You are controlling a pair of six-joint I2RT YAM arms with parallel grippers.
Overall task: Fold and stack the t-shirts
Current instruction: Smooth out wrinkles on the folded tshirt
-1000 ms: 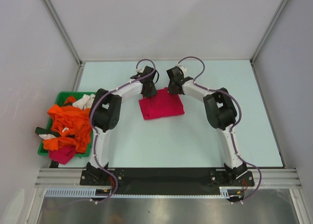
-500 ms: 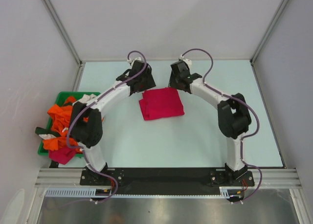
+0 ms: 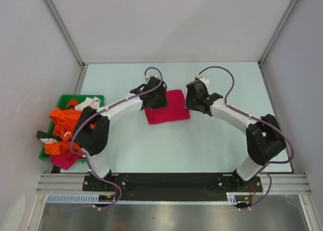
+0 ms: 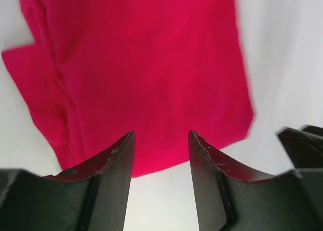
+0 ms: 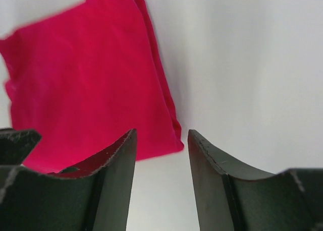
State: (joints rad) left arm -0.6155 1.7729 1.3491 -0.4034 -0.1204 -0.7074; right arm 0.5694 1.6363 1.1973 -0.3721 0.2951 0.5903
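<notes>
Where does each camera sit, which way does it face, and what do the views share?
Top external: above, behind the arm bases, looking down on the table; both arms show.
Left wrist: on the left arm, looking down past the open left claw at the crimson t-shirt.
Right wrist: likewise past the right claw, at that shirt's corner.
Shared: all show the crimson t-shirt.

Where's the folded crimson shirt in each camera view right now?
Top external: the folded crimson shirt lies near the table's centre.
Left wrist: it fills the upper centre.
Right wrist: it sits upper left.
Shared landmark: the pale table under it.
</notes>
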